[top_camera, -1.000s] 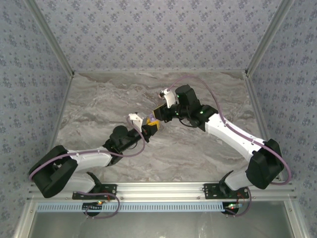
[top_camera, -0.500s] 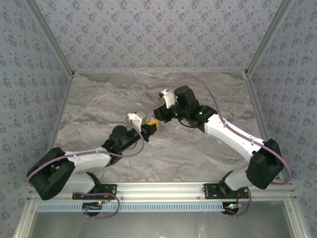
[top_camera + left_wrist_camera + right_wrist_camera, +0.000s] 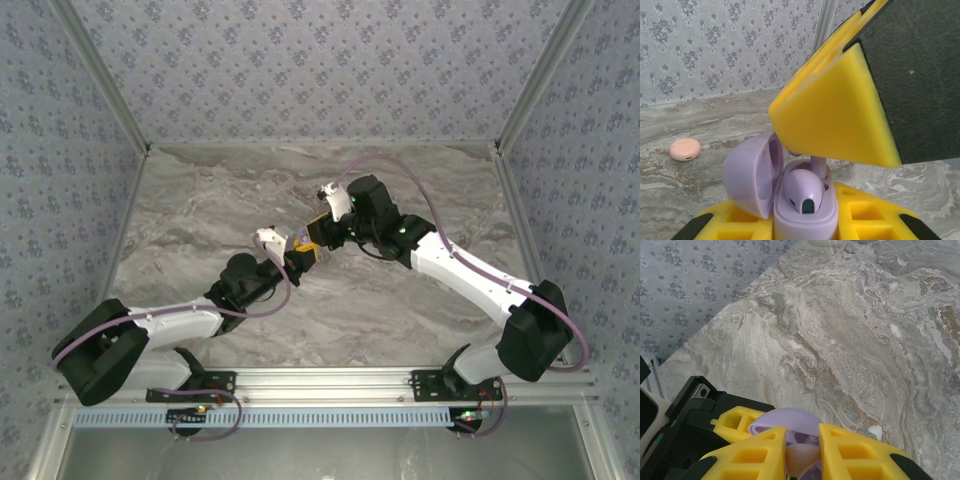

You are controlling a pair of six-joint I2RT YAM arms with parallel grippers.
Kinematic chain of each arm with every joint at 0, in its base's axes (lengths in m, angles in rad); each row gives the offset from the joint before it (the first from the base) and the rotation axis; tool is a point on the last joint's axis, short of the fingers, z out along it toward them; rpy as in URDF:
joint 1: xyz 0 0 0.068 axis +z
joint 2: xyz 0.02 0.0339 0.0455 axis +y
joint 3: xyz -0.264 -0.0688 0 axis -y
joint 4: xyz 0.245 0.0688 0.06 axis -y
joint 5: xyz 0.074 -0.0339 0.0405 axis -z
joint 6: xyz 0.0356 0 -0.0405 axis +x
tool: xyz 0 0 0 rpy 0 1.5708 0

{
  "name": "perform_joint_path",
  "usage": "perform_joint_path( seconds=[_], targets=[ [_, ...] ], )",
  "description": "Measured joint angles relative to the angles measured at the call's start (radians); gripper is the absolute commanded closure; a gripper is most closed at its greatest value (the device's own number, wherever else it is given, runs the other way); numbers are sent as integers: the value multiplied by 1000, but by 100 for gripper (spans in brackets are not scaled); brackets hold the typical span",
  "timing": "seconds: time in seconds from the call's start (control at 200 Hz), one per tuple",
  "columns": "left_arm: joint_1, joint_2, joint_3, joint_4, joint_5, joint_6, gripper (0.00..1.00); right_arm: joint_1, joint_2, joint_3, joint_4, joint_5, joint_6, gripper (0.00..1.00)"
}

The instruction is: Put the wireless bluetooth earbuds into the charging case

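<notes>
So the left gripper has its yellow fingers clamped on either side of the lavender charging case. The lid is flipped up, and one lavender earbud sits in the case right between those fingers. The right gripper hangs just above, its pads pinched tight on a second earbud whose stem reaches down to the case's opening, just behind the seated one. Way off to the left of the left fingers, a pink disc lies on the marble table.
</notes>
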Motion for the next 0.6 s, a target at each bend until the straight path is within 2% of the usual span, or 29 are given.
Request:
perform_joint_path(
  seconds=[0.505,0.6],
  targets=[
    [-2,-10,0,-19,-17,19,76,13,12,31,-66,41,-3,51],
    [-3,-14,0,-27,-19,28,76,15,11,32,-66,49,-3,48]
  ],
)
